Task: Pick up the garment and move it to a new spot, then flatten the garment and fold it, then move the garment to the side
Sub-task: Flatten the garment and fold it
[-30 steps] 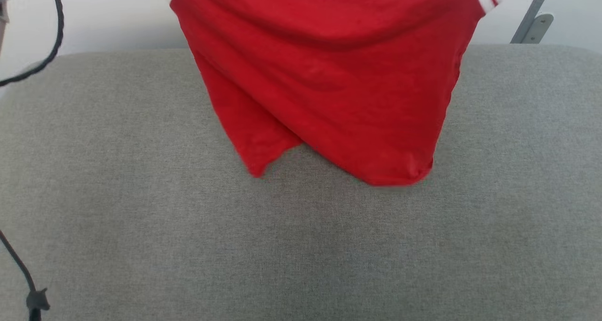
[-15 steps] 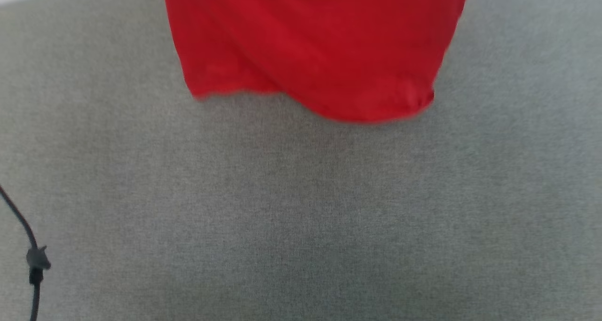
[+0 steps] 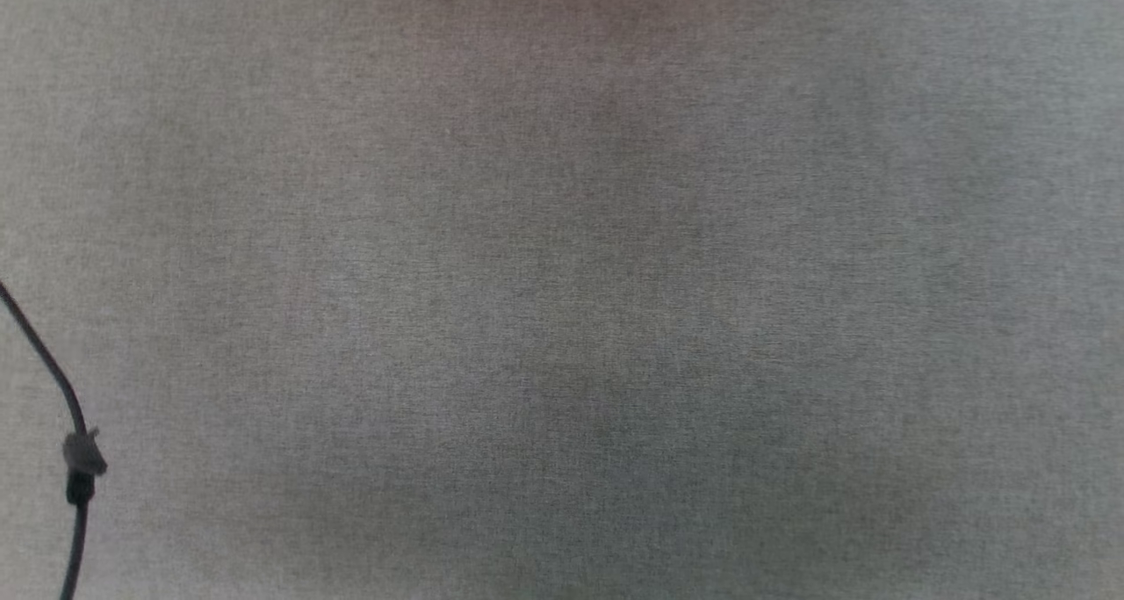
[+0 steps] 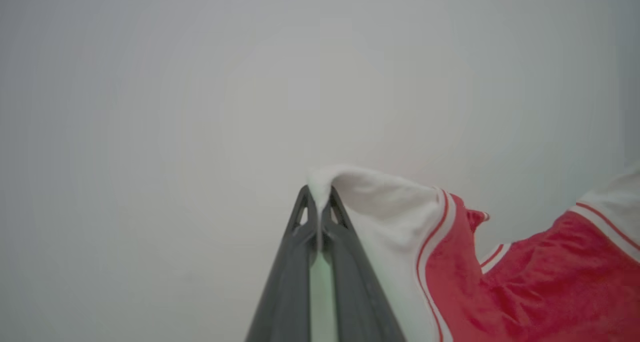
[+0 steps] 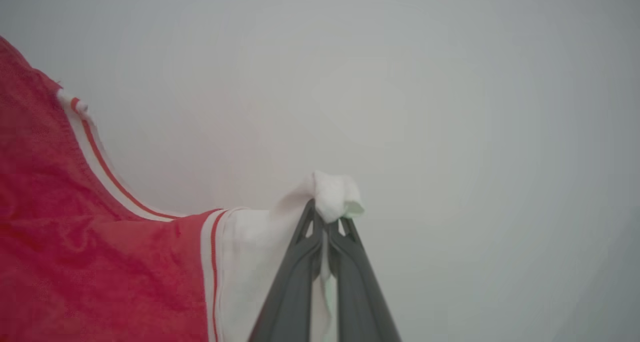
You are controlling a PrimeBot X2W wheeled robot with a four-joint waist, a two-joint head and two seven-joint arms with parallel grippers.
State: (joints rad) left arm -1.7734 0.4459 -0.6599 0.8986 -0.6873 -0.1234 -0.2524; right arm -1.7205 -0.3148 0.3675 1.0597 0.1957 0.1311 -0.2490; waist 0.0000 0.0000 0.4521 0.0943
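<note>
The garment (image 4: pixel 540 277), red with white sleeves and red-and-white trim, hangs in the air in front of a pale wall. In the left wrist view my left gripper (image 4: pixel 318 202) is shut on the tip of one white sleeve, and the red body spreads off to the right. In the right wrist view my right gripper (image 5: pixel 326 214) is shut on the bunched end of the other white sleeve, with the garment (image 5: pixel 75 252) stretching away to the left. The print on the chest is hidden.
The head view looks down on a grey fabric-covered surface (image 3: pixel 562 319) with a faint reddish tint near its top edge. A black cable (image 3: pixel 75 459) with a small clip hangs along the left edge.
The head view has tilted downward, so the wall and the far edge of the surface have gone from it. The red hem has slid up and out of the top of that view.
</note>
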